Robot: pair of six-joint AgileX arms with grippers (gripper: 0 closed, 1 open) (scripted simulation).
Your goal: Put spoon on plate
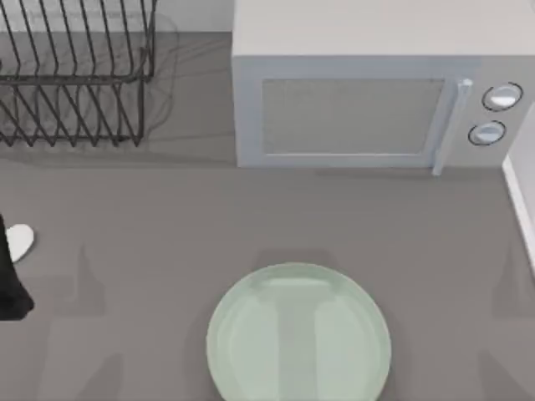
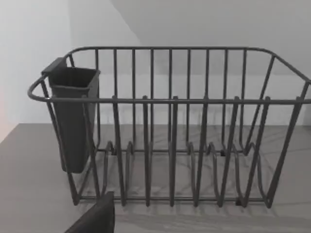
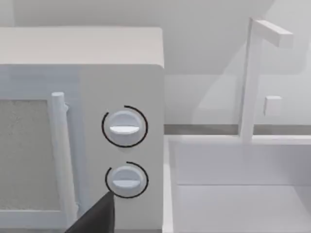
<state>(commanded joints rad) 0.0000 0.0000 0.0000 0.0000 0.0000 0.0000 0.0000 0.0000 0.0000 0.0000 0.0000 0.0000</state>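
Top view: spoon at the desk's far left edge, well apart from the plate at bottom centre. Left end effector just beside the spoon; finger state cannot tell. Spoon looks light, rigid, slippery; grip the thin handle.

Left wrist view: dish rack.

Right wrist view: microwave, sink.

Grey table, evenly lit. Dark wire rack at far left, dark cup hung on its corner. White microwave far centre-right, sink beside it. Pale wall behind.
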